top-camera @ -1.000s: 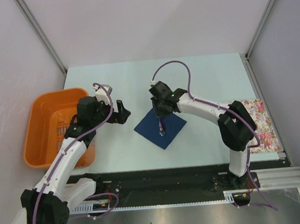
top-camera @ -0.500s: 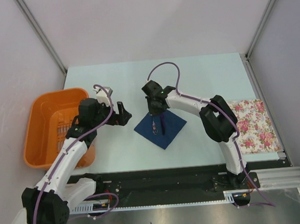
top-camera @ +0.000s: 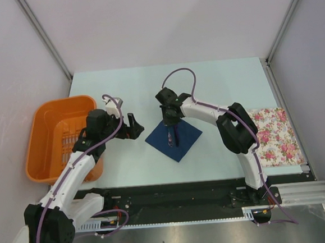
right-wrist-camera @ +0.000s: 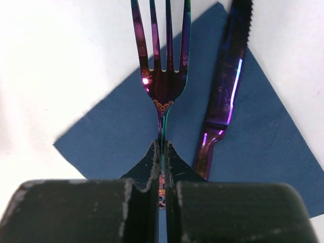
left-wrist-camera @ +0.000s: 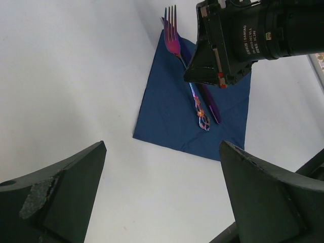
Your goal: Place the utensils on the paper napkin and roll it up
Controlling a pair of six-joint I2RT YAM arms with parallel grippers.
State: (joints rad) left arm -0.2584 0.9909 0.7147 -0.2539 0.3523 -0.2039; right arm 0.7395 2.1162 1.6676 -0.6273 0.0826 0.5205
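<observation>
Pale surface (top-camera: 221, 83) was seen carrying a navy napkin (top-camera: 185, 146) at its middle. A purple fork (right-wrist-camera: 163, 86) was pinched by its handle in the right claw (right-wrist-camera: 161, 152), tines reaching past the napkin's corner. A knife (right-wrist-camera: 228, 86) was laid just beside it on the napkin. The left claw (top-camera: 136, 125) was held wide with nothing in it, near the napkin's left corner.

You are looking at tiny white print on the black round motor (left-wrist-camera: 268, 30) in the left wrist view. One word is looking like "DAMIAO". The rest is showing too small to read.
</observation>
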